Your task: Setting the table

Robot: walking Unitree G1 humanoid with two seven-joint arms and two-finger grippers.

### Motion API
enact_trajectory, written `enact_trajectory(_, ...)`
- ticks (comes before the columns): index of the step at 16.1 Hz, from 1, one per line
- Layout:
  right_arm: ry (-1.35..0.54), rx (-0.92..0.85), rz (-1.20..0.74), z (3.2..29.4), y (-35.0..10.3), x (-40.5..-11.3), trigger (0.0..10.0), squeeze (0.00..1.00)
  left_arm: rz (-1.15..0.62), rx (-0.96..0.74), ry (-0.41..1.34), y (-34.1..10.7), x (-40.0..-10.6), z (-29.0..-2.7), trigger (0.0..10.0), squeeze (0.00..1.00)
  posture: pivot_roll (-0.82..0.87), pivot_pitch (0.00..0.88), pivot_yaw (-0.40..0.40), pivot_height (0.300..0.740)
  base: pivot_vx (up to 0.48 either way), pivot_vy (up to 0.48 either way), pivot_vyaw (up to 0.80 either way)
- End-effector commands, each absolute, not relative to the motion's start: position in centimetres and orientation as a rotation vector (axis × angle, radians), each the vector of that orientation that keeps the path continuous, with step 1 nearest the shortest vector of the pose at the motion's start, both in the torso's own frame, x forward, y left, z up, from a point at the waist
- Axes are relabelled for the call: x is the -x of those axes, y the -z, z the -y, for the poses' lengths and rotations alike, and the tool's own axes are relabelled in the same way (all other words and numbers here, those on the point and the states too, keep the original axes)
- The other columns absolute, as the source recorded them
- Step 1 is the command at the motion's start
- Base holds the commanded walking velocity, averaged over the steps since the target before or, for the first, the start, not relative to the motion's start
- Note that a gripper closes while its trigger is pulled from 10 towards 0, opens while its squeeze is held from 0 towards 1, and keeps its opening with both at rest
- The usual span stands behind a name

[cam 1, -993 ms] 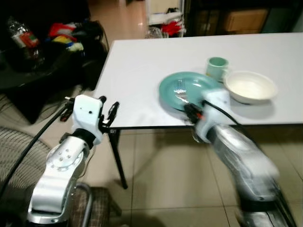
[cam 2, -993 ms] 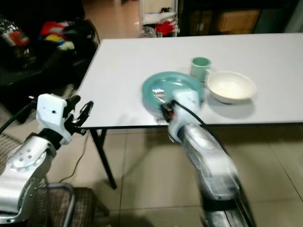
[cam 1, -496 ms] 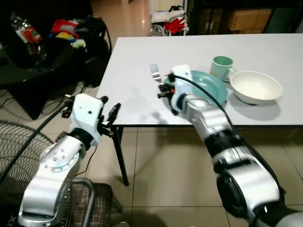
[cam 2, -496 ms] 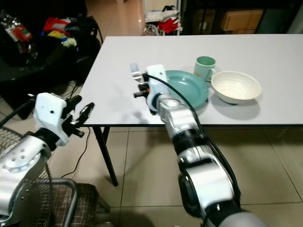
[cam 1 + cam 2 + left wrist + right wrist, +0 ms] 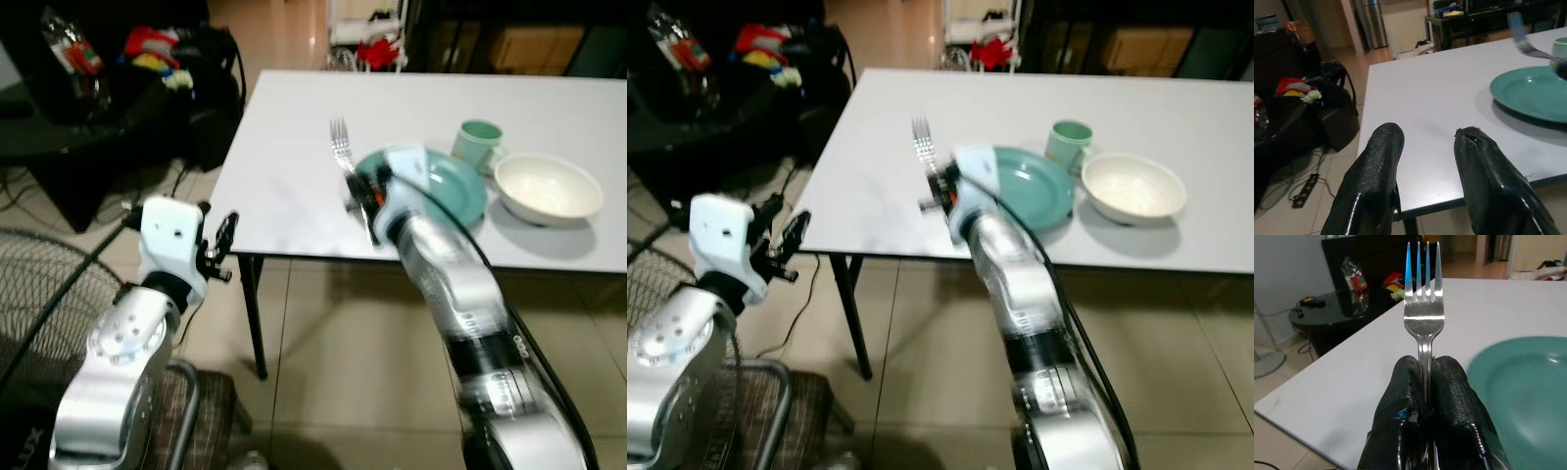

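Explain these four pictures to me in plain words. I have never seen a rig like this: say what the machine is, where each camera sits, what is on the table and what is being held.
This is a humanoid robot with two silver arms, each ending in two black fingers. The two wide pictures come from cameras in its head, looking down. The other two come from cameras on its wrists, looking along the fingers.

On the white table are a teal plate, a green mug and a cream bowl.

The right gripper is shut on a metal fork, held above the table just beside the plate's left edge, tines pointing away from the robot. The left gripper is open, holds nothing, and is off the table's near left corner.
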State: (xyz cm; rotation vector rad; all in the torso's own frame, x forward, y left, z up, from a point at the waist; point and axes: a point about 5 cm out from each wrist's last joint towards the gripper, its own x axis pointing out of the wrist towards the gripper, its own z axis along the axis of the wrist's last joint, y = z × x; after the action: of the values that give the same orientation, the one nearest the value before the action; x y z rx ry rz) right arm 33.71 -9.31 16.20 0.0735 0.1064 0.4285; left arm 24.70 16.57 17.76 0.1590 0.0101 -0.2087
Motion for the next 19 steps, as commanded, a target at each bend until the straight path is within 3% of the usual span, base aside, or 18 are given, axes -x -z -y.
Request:
enact_trajectory(1, -0.454, -0.069, -0.047, 9.2, -18.2, -32.7, 10.0, 0.00, -0.011, -0.166, 0.194, -17.8, -24.5, -16.7, 10.0, 0.00, 0.00, 0.000, 0.042, 0.740, 0.334, 0.000, 0.00)
enact_trajectory(2, -0.418, -0.083, -0.047, 10.6, -18.3, -29.7, 10.0, 0.00, -0.023, -0.162, 0.176, -17.4, -24.1, -17.1, 10.0, 0.00, -0.02, 0.000, 0.050, 0.740, 0.371, 0.000, 0.00)
enact_trajectory(5, -0.372, -0.114, -0.086, 11.6, -17.9, -27.0, 10.0, 0.00, -0.034, -0.155, 0.164, -17.0, -23.7, -17.4, 10.0, 0.00, -0.04, 0.000, 0.059, 0.740, 0.391, 0.000, 0.00)
enact_trajectory(19, -0.410, -0.084, -0.184, 10.9, -17.6, -26.2, 10.0, 0.00, -0.012, -0.160, 0.181, -17.3, -23.9, -17.4, 10.0, 0.00, -0.02, 0.000, 0.046, 0.740, 0.370, 0.000, 0.00)
